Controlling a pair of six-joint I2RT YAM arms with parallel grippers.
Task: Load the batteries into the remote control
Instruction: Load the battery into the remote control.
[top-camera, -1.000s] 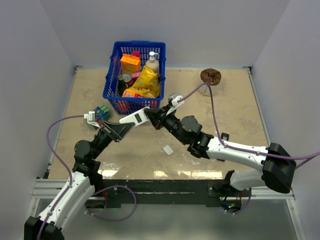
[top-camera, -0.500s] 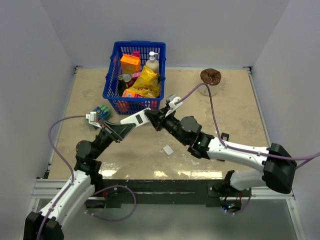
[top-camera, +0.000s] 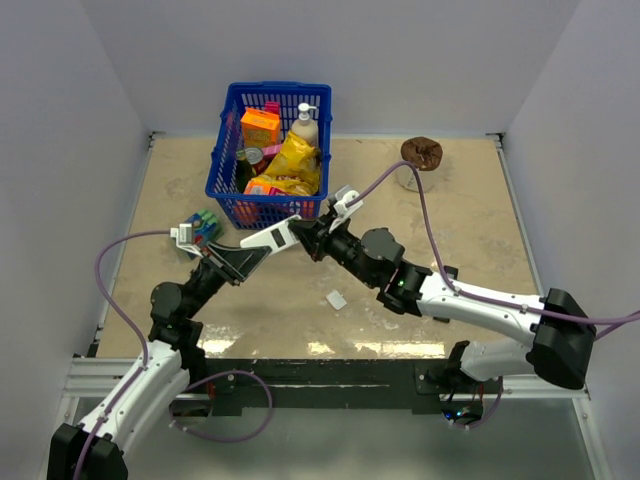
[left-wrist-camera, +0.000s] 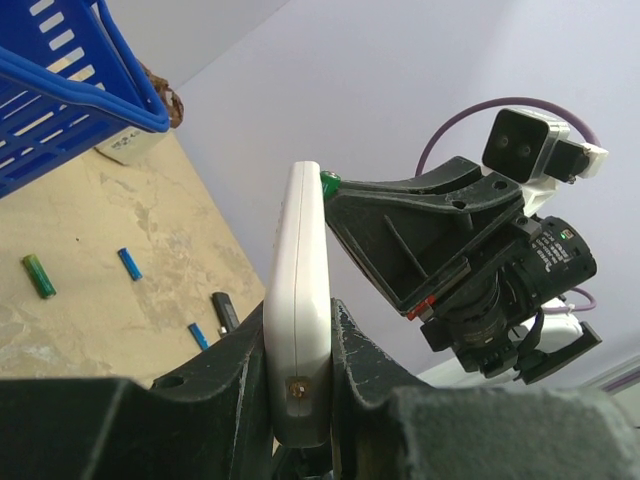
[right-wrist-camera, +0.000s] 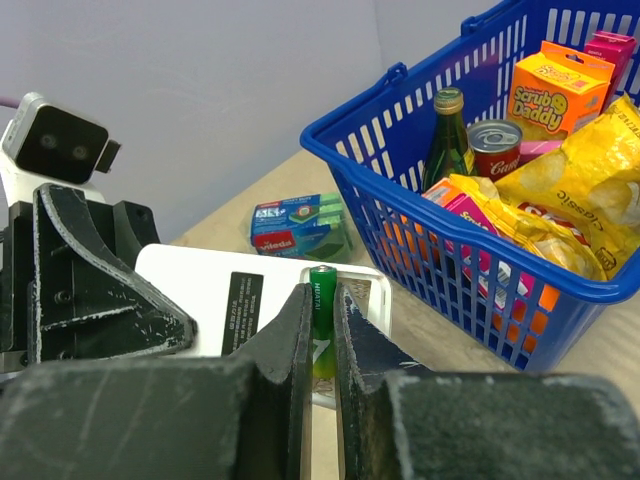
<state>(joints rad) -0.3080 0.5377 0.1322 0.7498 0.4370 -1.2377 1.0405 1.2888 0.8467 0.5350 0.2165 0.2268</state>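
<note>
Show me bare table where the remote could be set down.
Free: table between blue basket, brown lump and right arm; also the strip between basket and left wall. Crowded: the middle, where left pincer holding the remote control meets right pincer holding a green battery.

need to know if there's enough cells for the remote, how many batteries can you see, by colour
green batteries: 2 (one lying loose, one pinched in the right fingers)
blue batteries: 2
dark battery: 1
total: 5
</note>
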